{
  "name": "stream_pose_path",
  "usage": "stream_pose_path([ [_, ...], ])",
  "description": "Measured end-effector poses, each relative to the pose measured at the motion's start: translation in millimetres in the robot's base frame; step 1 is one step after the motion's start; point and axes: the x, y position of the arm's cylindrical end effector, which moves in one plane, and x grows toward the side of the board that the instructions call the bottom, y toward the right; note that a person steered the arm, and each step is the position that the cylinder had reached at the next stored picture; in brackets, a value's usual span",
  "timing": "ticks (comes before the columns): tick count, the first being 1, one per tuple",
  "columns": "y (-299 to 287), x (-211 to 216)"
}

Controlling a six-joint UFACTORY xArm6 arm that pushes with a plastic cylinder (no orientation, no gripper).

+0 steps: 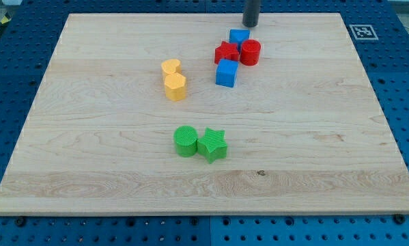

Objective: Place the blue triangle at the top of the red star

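The arm's rod comes down from the view's top edge, and my tip [250, 24] rests on the wooden board [108, 157] close to its top edge, somewhat to the view's right of centre. The rod has no jaws or pads, so there is nothing to open or close and it has hold of nothing; the tip stands free of every block.

Just below the tip, and a shade to the view's left, lies a blue block [239, 37], the nearest piece to it; whether this is the triangle cannot be made out from this angle. It sits at the top of a tight cluster. Directly under it and slightly left is the red star [226, 52], touching or almost touching it. To the view's right of the star, almost straight below the tip, stands a red cylinder [250, 52], pressed against the star. Below the star lies a second blue block [226, 73], cube-like in look, just beside the star's lower edge.

Further from the tip, down and to the view's left, are two yellow pieces: a yellow heart-like block [171, 67] and, touching it from below, a yellow hexagonal block [175, 87]. Well below the tip, towards the board's middle, a green cylinder [186, 141] and a green star [212, 144] sit side by side, touching.
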Motion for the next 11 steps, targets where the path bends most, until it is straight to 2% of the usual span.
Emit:
stream_pose_path([
  [2, 7.8, 31.0],
  [4, -20.8, 33.1],
  [6, 8.8, 46.1],
  [7, 4.9, 59.4],
  [11, -30.6, 56.4],
])
